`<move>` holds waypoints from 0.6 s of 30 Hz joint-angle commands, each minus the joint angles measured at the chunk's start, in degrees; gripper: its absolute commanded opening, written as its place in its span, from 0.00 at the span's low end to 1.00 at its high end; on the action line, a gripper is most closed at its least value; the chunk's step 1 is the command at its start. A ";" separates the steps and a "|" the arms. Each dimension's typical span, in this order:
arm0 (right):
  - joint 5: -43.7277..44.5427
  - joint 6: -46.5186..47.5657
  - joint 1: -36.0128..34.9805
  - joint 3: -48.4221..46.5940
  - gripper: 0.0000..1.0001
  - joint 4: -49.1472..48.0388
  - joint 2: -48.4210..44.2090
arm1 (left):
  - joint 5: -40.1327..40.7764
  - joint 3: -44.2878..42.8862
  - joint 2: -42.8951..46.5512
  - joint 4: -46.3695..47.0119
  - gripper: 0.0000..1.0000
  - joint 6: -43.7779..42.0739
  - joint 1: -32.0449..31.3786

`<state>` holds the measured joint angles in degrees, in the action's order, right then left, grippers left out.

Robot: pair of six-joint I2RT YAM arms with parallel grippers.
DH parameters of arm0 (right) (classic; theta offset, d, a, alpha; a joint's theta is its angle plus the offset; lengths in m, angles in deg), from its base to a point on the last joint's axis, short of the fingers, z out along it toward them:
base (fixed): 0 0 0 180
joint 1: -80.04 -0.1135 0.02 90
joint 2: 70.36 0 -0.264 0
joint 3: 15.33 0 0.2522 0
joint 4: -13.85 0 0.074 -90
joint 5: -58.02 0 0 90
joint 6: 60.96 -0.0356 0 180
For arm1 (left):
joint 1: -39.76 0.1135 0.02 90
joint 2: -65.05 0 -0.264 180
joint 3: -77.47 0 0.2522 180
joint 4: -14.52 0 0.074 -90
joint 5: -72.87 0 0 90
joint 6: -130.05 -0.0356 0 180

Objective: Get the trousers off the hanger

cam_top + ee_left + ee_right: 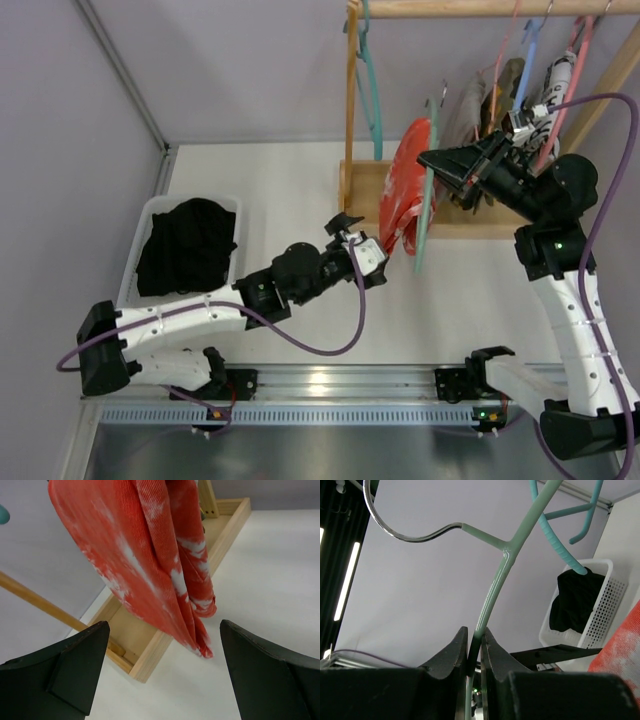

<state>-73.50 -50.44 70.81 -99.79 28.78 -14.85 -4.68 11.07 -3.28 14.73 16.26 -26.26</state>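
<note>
Red trousers (402,190) with white patches hang folded over a pale green hanger (428,205), off the rail. My right gripper (432,162) is shut on the green hanger (492,600) and holds it up in front of the wooden rack. My left gripper (352,232) is open, just left of and below the trousers' lower end. In the left wrist view the red trousers (150,555) hang ahead between my open fingers (75,665), untouched.
A wooden rack base (365,195) and its rail (480,8) hold more hangers and clothes at the right. A teal hanger (372,90) hangs empty. A white basket (155,215) with a black garment (190,245) sits at the left.
</note>
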 commanded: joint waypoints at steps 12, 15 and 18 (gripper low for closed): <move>2.32 3.11 -0.70 -11.31 0.00 -8.38 -0.31 | 9.53 -8.26 -12.61 26.36 0.98 0.94 -2.01; 2.23 2.84 -0.96 -11.31 0.00 -8.46 -0.13 | 8.65 -9.14 -14.63 29.25 0.98 0.68 -2.01; 1.97 2.49 -1.05 -11.92 0.00 -8.29 -0.13 | 10.66 -10.11 -16.91 31.19 0.91 0.15 -2.01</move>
<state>-72.15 -49.59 70.76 -106.15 31.82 -13.80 3.93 4.07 -19.00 37.99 16.54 -28.01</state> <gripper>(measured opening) 0.114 0.928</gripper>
